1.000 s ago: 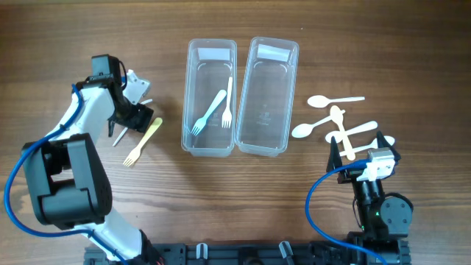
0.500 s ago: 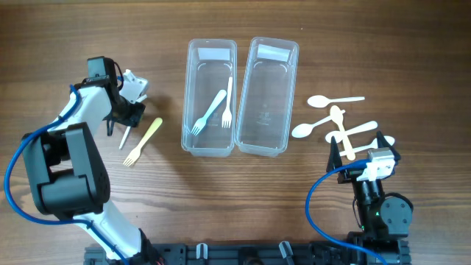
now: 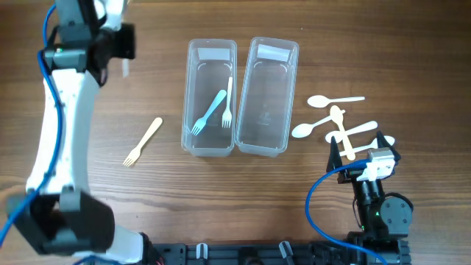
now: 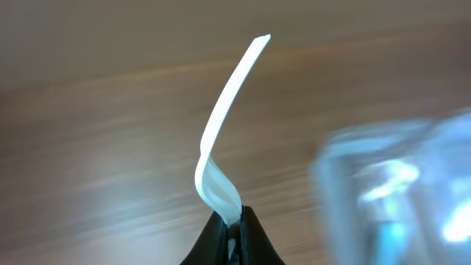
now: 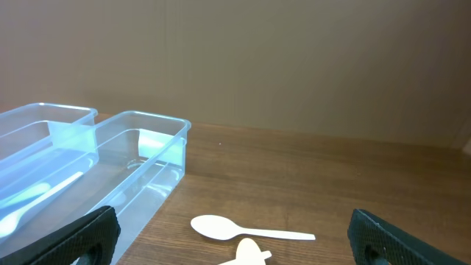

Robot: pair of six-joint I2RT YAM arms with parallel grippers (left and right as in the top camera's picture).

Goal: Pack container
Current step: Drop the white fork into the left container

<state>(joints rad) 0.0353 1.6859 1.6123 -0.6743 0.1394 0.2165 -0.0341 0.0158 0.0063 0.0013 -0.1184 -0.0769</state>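
Two clear containers stand side by side at the table's middle. The left container holds a blue fork and a white fork; the right container has nothing in it. My left gripper is raised at the far left, shut on the wide end of a white plastic utensil, whose handle points away from the jaws. A cream fork lies on the table left of the containers. My right gripper rests open at the near right, over the spoons.
Several white and cream spoons lie scattered right of the containers; one white spoon lies on the table, well below my right fingers. The right container and left container stand to the left in the right wrist view.
The left gripper shut on the white utensil beside the cream fork and lifted it up and toward the far left. The right arm has not moved.
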